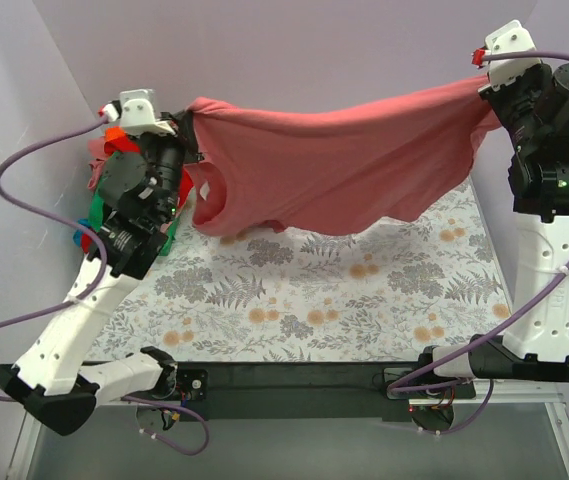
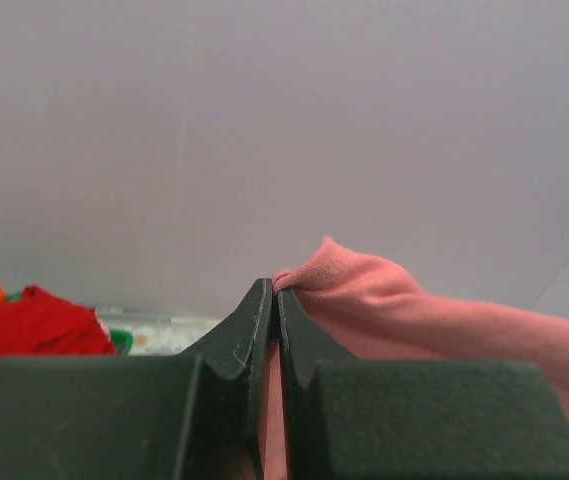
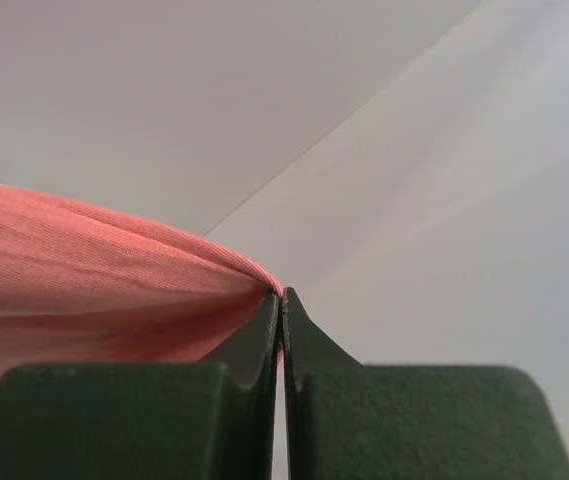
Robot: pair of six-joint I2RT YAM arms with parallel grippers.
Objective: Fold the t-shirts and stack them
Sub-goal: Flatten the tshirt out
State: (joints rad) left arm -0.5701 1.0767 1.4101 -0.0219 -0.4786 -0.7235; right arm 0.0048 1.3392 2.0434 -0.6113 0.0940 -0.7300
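Note:
A salmon-pink t-shirt hangs stretched in the air between both arms, its lower edge sagging close to the floral table cover. My left gripper is shut on the shirt's left corner, where pink cloth bulges past the closed tips. At the far right my right gripper is shut on the other corner, and pink fabric runs off to the left from its tips. A heap of other t-shirts, red, green and orange, lies behind the left arm.
Pale walls enclose the table at the back and on both sides. The left arm stands over the cover's left edge, the right arm along its right edge. A black bar runs along the near edge.

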